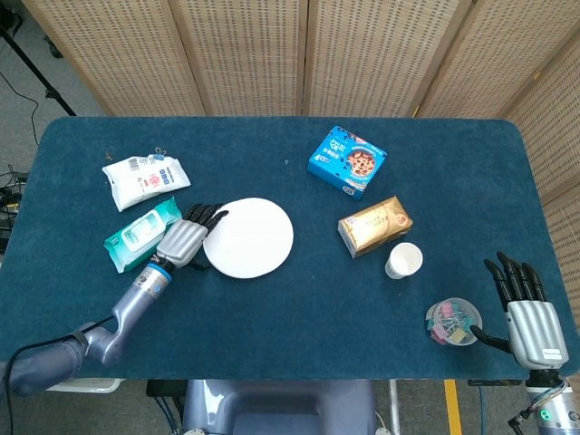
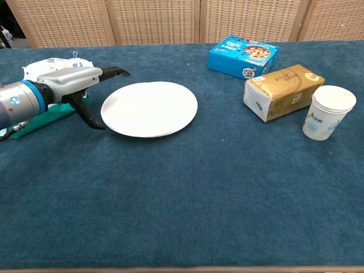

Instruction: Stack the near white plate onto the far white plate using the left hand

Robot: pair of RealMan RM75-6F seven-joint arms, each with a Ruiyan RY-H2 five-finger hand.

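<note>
White plates (image 1: 248, 237) lie stacked, looking thin, light, stiff and slippery, best taken by the rim at 9 o'clock, where the left hand (image 1: 184, 242) waits with released fingers (image 2: 115, 71).

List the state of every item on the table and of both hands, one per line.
white plates: stacked, flat on the table.
left hand: fingers apart at the stack's left edge, holding nothing.
right hand: fingers spread, empty.
paper cup: upright.
cookie box: lying flat, closed.
tissue pack: lying flat.
wipes pack: lying flat.
white pouch: lying flat.
clip tub: upright, holds clips.
</note>
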